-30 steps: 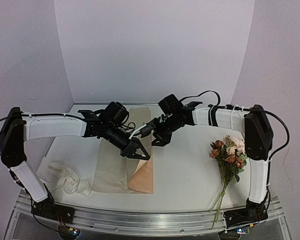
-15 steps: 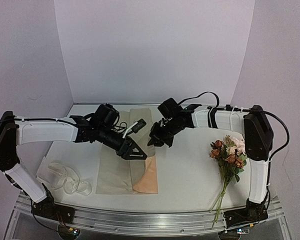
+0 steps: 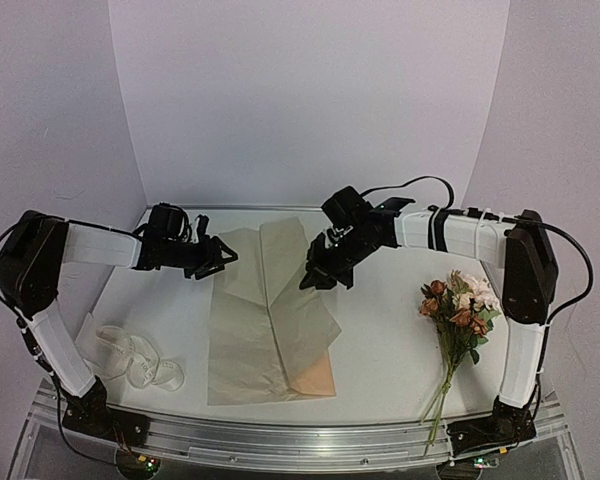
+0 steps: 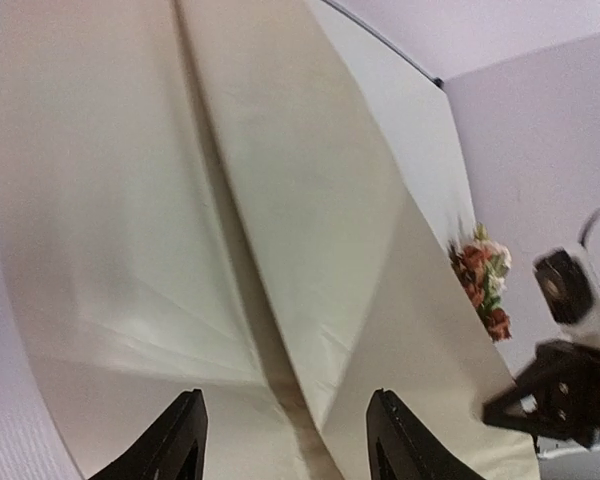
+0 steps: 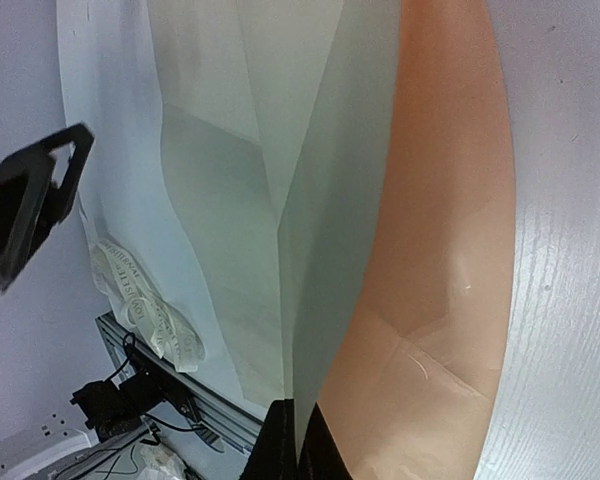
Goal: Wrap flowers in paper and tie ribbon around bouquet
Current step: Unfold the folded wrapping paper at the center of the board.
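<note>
paper (image 3: 245, 335) lies part-opened mid-table (image 3: 390, 350), long side running from the near edge toward the back. pale face up over most of it, peach face showing at the near right corner. several creases and one raised flap along the right half, so it isn't flat.

right gripper (image 5: 295, 445): fingers pressed together on the edge of that flap. i read it as pinching the paper and holding the fold up off the surface.

left gripper (image 4: 285, 445): jaws spread, nothing between them, hovering over the far left part of the sheet. can't tell if it touches.

flowers (image 3: 458, 310) lie on the right side of the table, heads toward the back, stems toward the near edge, well apart from the paper. ribbon (image 3: 130, 358) sits in a loose heap at the near left, close to the sheet's left edge but apart from it.

my read on progress: early, and only the sheet is being handled. nothing wrapped, nothing tied. left to do: flatten the paper, bring the flowers onto it, roll the cone, fetch the ribbon, tie it.
</note>
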Motion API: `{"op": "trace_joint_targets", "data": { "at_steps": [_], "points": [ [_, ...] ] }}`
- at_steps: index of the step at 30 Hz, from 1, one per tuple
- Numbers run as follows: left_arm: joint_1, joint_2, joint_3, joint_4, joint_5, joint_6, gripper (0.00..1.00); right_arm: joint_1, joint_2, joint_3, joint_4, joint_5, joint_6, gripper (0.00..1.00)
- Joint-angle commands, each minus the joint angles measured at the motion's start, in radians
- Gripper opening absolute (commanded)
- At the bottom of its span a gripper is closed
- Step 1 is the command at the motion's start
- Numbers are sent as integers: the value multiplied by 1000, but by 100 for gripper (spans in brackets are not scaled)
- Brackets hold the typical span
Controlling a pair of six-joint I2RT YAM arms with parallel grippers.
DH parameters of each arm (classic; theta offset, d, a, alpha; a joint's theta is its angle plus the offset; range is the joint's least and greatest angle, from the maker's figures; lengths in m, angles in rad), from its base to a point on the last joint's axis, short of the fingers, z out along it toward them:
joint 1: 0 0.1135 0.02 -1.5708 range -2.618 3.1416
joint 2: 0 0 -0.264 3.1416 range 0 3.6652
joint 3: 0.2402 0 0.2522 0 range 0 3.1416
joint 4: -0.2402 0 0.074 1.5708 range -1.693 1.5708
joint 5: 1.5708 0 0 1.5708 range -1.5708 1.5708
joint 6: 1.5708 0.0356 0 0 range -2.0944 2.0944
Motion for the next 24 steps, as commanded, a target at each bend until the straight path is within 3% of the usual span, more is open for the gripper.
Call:
{"op": "trace_joint_targets", "data": {
  "at_steps": [1, 6, 13, 20, 24],
  "points": [
    [30, 136, 100, 79, -3, -101, 55, 1, -37, 74, -68, -66, -93, 0],
    [27, 265, 151, 112, -5, -166, 50, -21, -39, 99, -131, -134, -161, 0],
    [0, 280, 117, 4, -168, -213, 50, -63, -66, 148, -347, -147, -325, 0],
    [-4, 211, 28, -114, -327, -245, 51, -95, -122, 149, -578, -56, -511, 0],
    [-2, 192, 0, -145, -366, -253, 51, -119, -156, 121, -673, 76, -593, 0]
  ]
}}
